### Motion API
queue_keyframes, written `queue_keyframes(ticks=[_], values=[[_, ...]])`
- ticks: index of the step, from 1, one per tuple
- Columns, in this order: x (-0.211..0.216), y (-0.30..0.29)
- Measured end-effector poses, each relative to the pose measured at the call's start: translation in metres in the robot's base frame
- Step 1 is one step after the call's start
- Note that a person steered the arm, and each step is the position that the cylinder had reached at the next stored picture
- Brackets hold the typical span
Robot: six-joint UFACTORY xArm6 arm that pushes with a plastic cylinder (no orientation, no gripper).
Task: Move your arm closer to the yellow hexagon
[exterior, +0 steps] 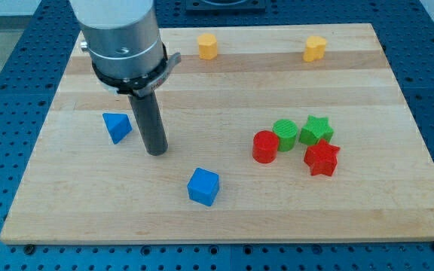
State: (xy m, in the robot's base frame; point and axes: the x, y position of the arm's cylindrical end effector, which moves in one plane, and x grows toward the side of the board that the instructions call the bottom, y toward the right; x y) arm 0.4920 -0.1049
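The yellow hexagon (207, 46) sits near the view's top edge of the wooden board, left of centre. A second yellow block (315, 48), heart-like in shape, sits near the top at the right. My tip (157, 151) rests on the board at the left of centre, well below and to the left of the yellow hexagon. It is just right of a blue triangle (116, 126) and above-left of a blue cube (203, 187).
A cluster lies at the right: a red cylinder (264, 146), a green cylinder (285, 134), a green star (316, 130) and a red star (322, 159). The wooden board (217, 218) lies on a blue perforated table.
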Motion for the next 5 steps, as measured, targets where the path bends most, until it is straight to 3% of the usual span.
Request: queue_keyframes(ticks=[5], values=[[0.004,0.016]])
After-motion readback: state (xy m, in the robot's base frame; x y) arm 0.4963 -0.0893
